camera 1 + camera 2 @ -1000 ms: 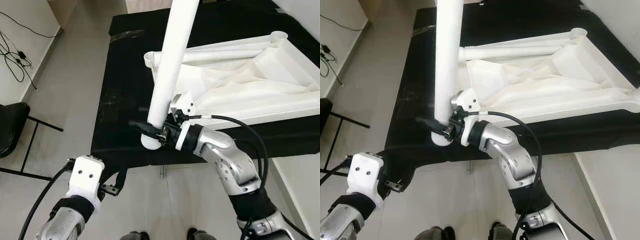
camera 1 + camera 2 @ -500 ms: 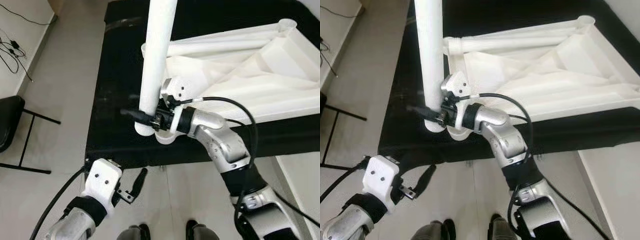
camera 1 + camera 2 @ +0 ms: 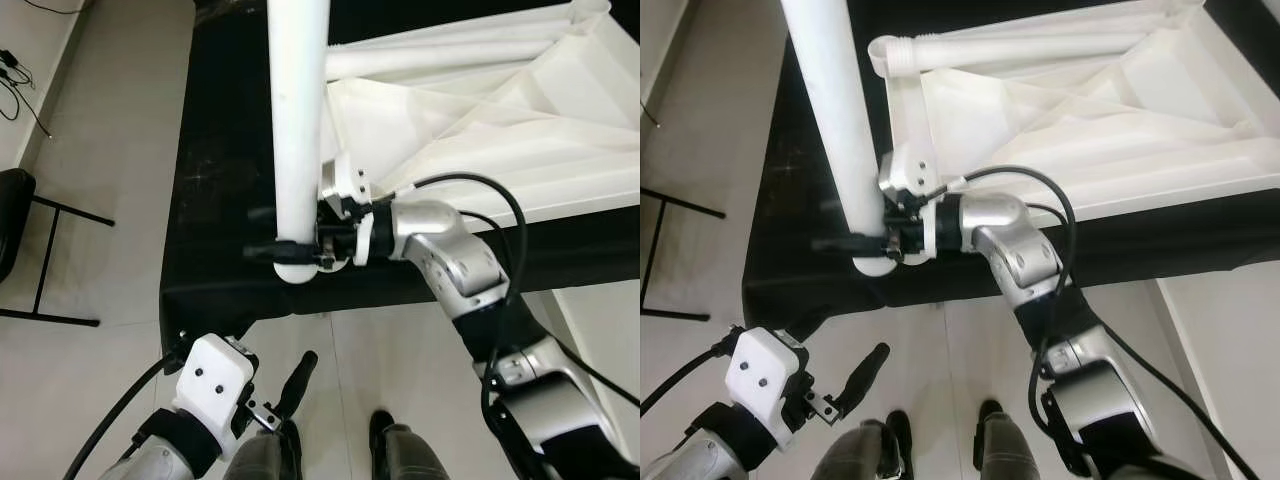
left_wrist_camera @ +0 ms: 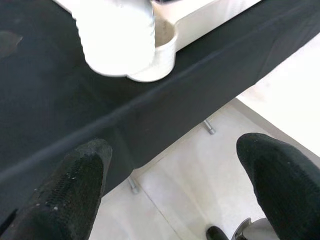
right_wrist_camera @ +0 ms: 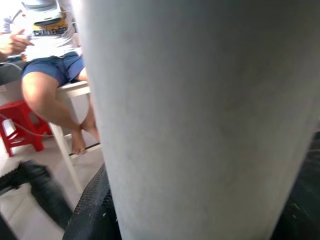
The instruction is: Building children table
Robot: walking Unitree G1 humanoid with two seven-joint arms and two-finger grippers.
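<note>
Assembly stands at the leg-fitting stage. White table top [image 3: 520,130] lies upside down on the black-covered table [image 3: 220,150], ribbed underside facing up, with one corner socket [image 4: 162,45] at the near edge. One leg [image 3: 1030,48] lies flat along the far rim of the inverted top; whether it is fixed or merely resting there cannot be told.

Right hand [image 3: 300,245] is clamped on the white leg [image 3: 298,120] just above its lower end, one black finger on each side of the tube, holding it roughly upright. The leg's ribbed lower end [image 4: 115,37] is at the corner socket, just beside or partly over it — the left wrist view shows it offset from the socket cup, not seated.

Left hand [image 4: 170,195] is held above table-top height, over the floor in front of the table edge, fingers [image 4: 65,190] spread apart and holding nothing.

Judged status:
- Done: top inverted, one leg brought to a corner.
- Remaining: align the leg end with the socket, press or twist it home, then fit the other legs and turn the unit upright.

A seated person [image 5: 45,55] appears in the right wrist view, well apart from the work.
</note>
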